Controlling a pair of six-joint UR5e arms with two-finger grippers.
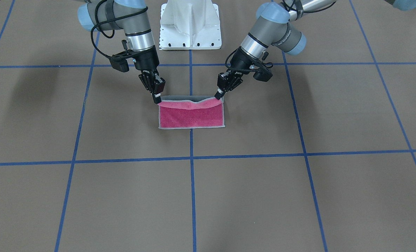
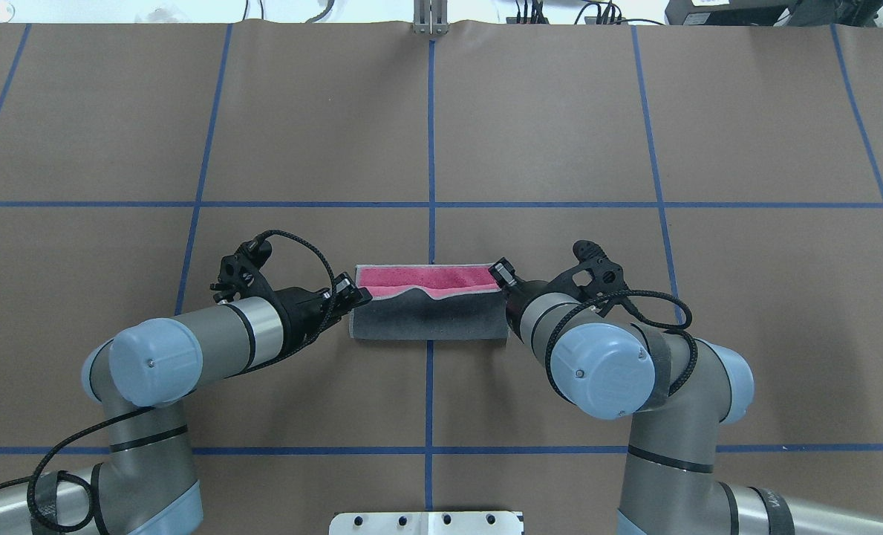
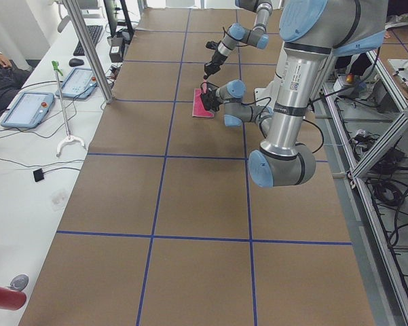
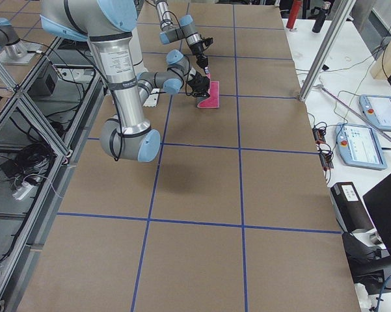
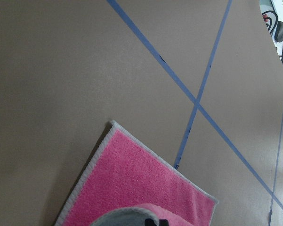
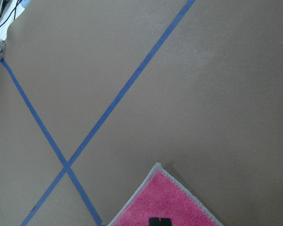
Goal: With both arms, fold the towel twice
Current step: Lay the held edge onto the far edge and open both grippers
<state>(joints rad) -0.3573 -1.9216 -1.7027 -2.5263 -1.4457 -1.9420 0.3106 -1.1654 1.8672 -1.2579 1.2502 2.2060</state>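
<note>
The towel (image 1: pixel 192 117) lies near the table's middle, pink face up, with its robot-side edge lifted and curled over. From overhead its grey face (image 2: pixel 426 323) covers most of it and a pink strip shows beyond. My left gripper (image 1: pixel 219 94) is shut on one lifted corner, also seen overhead (image 2: pixel 359 295). My right gripper (image 1: pixel 157 99) is shut on the other lifted corner, also seen overhead (image 2: pixel 499 273). The lifted edge sags between them. The wrist views show the flat pink part (image 5: pixel 141 188) (image 6: pixel 165 202) just ahead of each gripper.
The white pedestal (image 1: pixel 190 24) stands behind the towel on the robot's side. Blue tape lines (image 1: pixel 191 175) grid the brown table. A metal post (image 3: pixel 88 47) and a side table with tablets (image 3: pixel 27 109) flank one end.
</note>
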